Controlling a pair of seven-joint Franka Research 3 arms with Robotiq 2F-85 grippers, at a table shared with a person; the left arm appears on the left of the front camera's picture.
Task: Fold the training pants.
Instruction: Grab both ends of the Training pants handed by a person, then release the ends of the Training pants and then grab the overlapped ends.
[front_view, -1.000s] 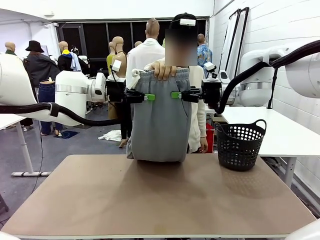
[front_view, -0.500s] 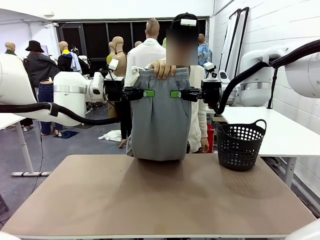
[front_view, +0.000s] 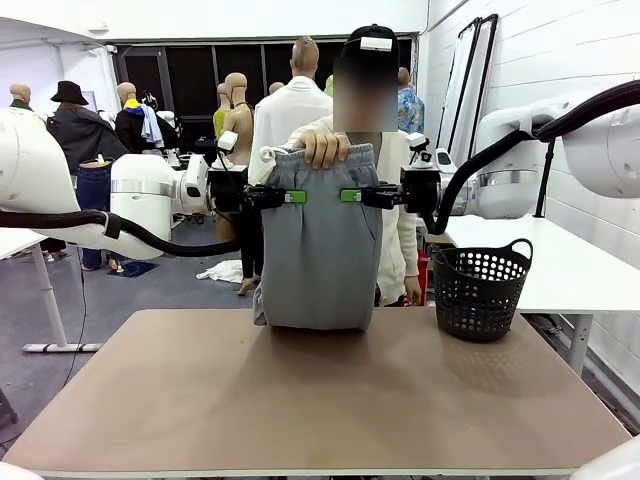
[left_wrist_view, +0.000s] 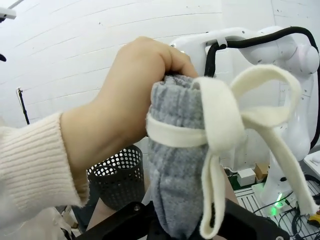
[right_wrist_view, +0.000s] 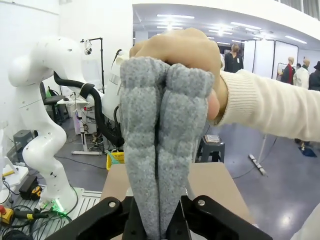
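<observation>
— While the person's hand (front_view: 323, 148) pinches the waistband up top, where do the training pants (front_view: 318, 250) sit?

— Right between the two arms' ends. They hang straight down in a folded bundle. The left gripper (front_view: 297, 196) comes in at one edge, just under the waistband, and the right gripper (front_view: 349, 195) meets the opposite edge, level with it.

— Jaws apart or together?

— Both are clamped on the cloth. From the right wrist you see grey jersey rising from between the black fingers (right_wrist_view: 210, 220), squeezed thin there and bulging above. It's the same on the left, with a cream drawstring (left_wrist_view: 225, 125) looped over the bunched waistband and dangling past the fingers.

— And the hand?

— Just above both grippers, gripping the gathered top. A cream knitted sleeve (left_wrist_view: 30, 170) runs off from it.

— The bottom end of the pants?

— Well below the grippers, at the far edge of the table (front_view: 300, 400). I can't tell whether it touches. A black basket (front_view: 480, 290) stands out past the right gripper's side, apart from the cloth.
</observation>
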